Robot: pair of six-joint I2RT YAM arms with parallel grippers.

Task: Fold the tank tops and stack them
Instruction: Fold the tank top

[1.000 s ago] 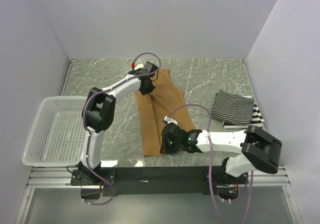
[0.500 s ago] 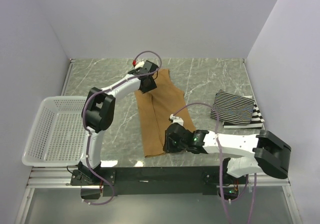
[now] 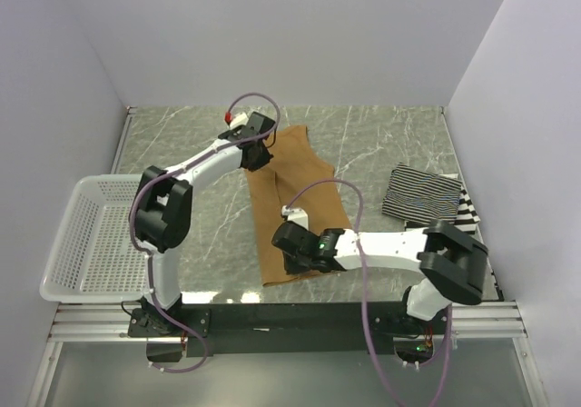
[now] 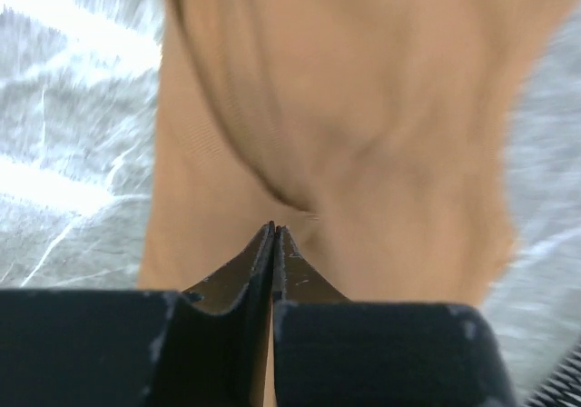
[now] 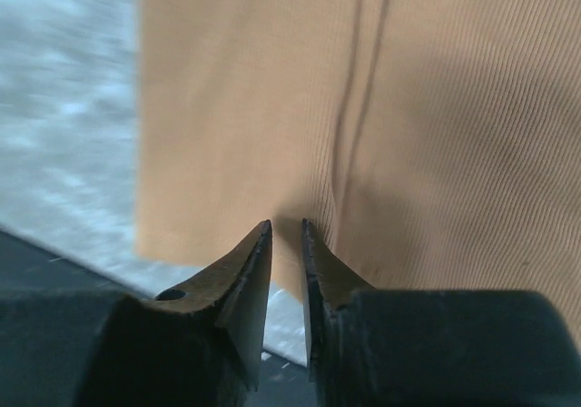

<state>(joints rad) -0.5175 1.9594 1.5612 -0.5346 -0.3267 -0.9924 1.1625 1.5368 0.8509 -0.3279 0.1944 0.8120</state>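
The plain tan-brown tank top (image 3: 300, 203) lies lengthwise in the middle of the marble table, with one side folded in. My left gripper (image 3: 257, 153) is at its far left corner and is shut empty above the cloth (image 4: 363, 134). My right gripper (image 3: 289, 253) is at the near hem. Its jaws are drawn close with tan cloth (image 5: 436, 107) in the narrow gap (image 5: 287, 227). The thin-striped top (image 3: 425, 196) lies folded at the right on the wide-striped one (image 3: 467, 213).
A white mesh basket (image 3: 100, 234) stands at the left edge of the table. The black front rail (image 3: 290, 316) runs along the near edge, close behind the hem. Walls close in the back and both sides.
My right gripper has hardly moved at the near hem. My left gripper has shifted a little left, but the far left corner of the tan top has stayed in place.
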